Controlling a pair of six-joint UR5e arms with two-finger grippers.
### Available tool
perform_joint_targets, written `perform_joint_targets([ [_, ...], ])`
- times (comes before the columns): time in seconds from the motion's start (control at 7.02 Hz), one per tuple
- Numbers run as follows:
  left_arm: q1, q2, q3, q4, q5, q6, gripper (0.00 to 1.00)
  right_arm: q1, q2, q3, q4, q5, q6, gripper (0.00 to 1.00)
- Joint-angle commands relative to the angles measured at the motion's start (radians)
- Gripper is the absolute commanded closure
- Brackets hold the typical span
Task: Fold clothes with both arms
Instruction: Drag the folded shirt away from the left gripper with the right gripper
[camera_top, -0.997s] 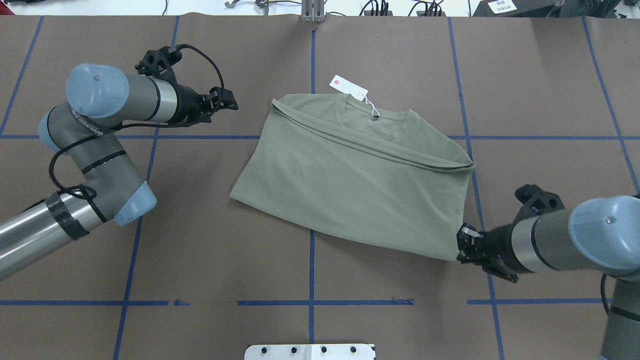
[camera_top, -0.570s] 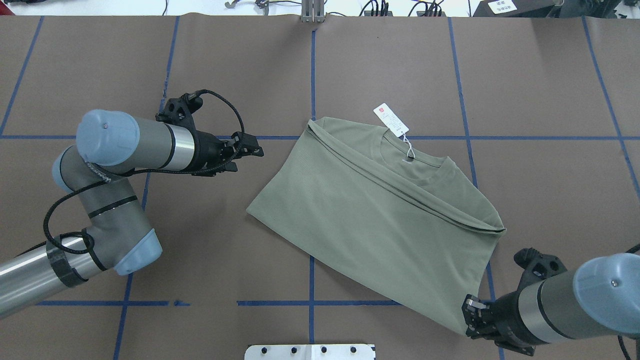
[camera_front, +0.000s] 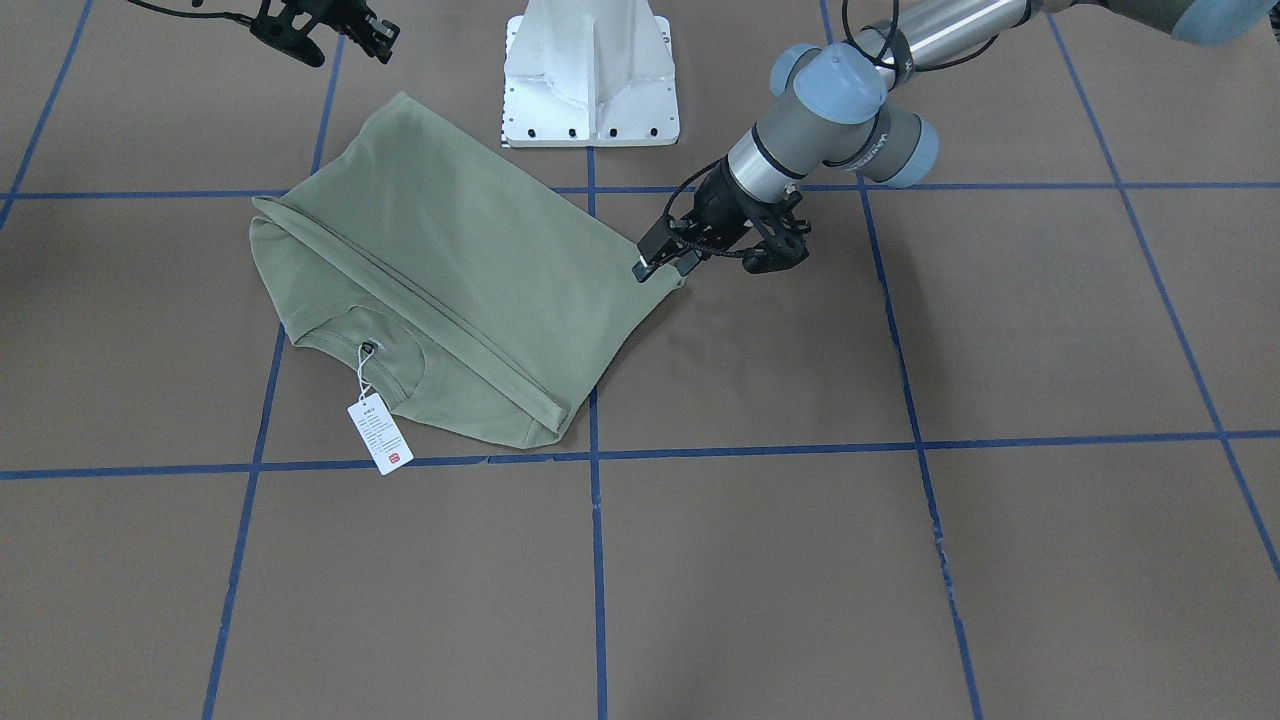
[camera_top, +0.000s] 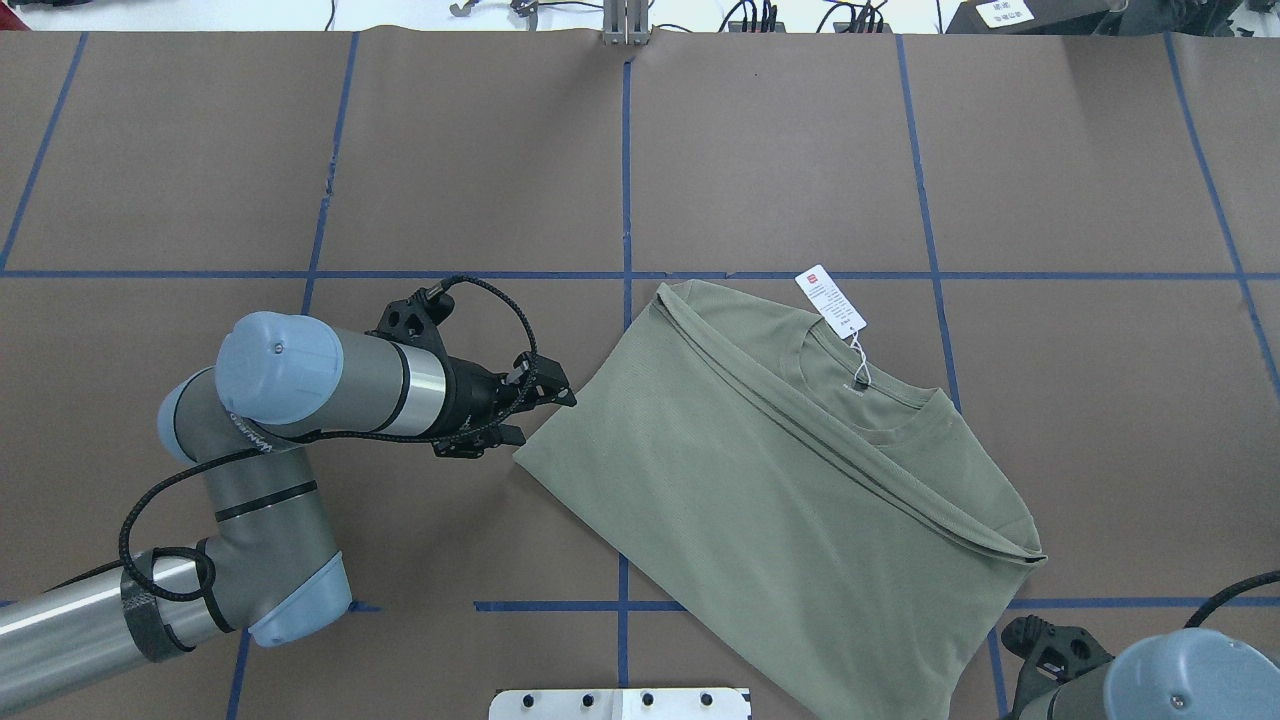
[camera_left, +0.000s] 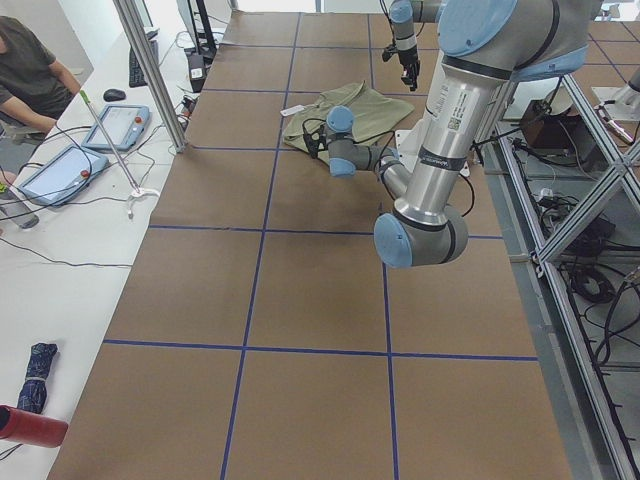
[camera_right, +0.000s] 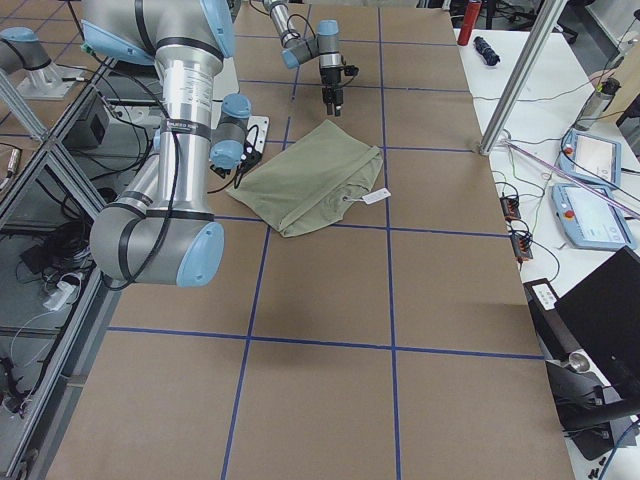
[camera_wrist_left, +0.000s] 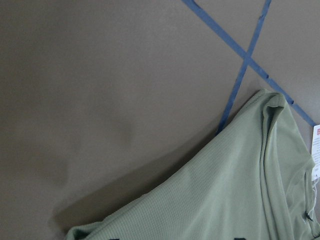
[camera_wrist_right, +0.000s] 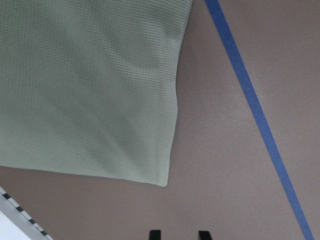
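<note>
The sage-green shirt (camera_top: 780, 480) lies folded on the brown table, collar and white hang tag (camera_top: 830, 298) at its far side. It also shows in the front view (camera_front: 450, 270). My left gripper (camera_top: 545, 410) is open and sits right at the shirt's left corner, low over the table (camera_front: 663, 264). The left wrist view shows that corner (camera_wrist_left: 225, 200) just in front. My right gripper (camera_front: 372, 30) is open and empty, a little apart from the shirt's near right corner. In the right wrist view its fingertips (camera_wrist_right: 155, 234) are apart, with the corner (camera_wrist_right: 85, 85) lying free ahead.
The white pedestal base (camera_front: 590, 70) stands at the table's near middle edge, beside the shirt. Blue tape lines (camera_top: 625, 150) grid the brown table. A side table with tablets (camera_right: 600, 155) and a seated person (camera_left: 25, 70) lies beyond the far edge.
The right gripper dragged the shirt toward the robot and to the right, turning it, then let its corner go. The left gripper moved in to the shirt's left corner.
</note>
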Motion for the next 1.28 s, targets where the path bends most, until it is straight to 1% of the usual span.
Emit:
perform_joint_targets([
  [0.0,0.002,0.005,-0.028,0.044,-0.004,-0.004,0.2,-0.094,0.006,0.001,-0.084,-0.092,0.08,0.0],
  [0.14,0.004,0.005,-0.027,0.044,-0.004,-0.004,0.21,-0.057,0.008,0.041,-0.109,-0.092,0.082,0.0],
  [0.28,0.007,0.005,-0.015,0.073,-0.002,-0.004,0.24,0.059,0.015,0.079,-0.108,-0.091,0.082,0.0],
  [0.43,0.024,0.002,-0.015,0.146,0.001,-0.001,0.28,0.169,0.091,0.073,-0.108,-0.088,0.073,0.0],
  [0.57,0.031,0.004,-0.012,0.15,0.002,0.005,0.3,0.274,0.188,0.023,-0.108,-0.076,0.063,0.0],
  [0.71,0.047,0.005,-0.01,0.153,0.004,0.004,0.33,0.36,0.274,-0.053,-0.109,-0.068,0.05,0.0],
  [0.85,0.054,0.005,-0.01,0.152,0.004,0.001,0.36,0.415,0.311,-0.104,-0.109,-0.054,-0.019,0.0],
  [1.0,0.068,0.002,-0.009,0.153,0.013,-0.003,0.41,0.437,0.31,-0.112,-0.111,-0.051,-0.051,0.0],
  [1.14,0.068,0.001,-0.005,0.153,0.025,-0.003,0.45,0.434,0.31,-0.117,-0.111,-0.051,-0.052,0.0],
])
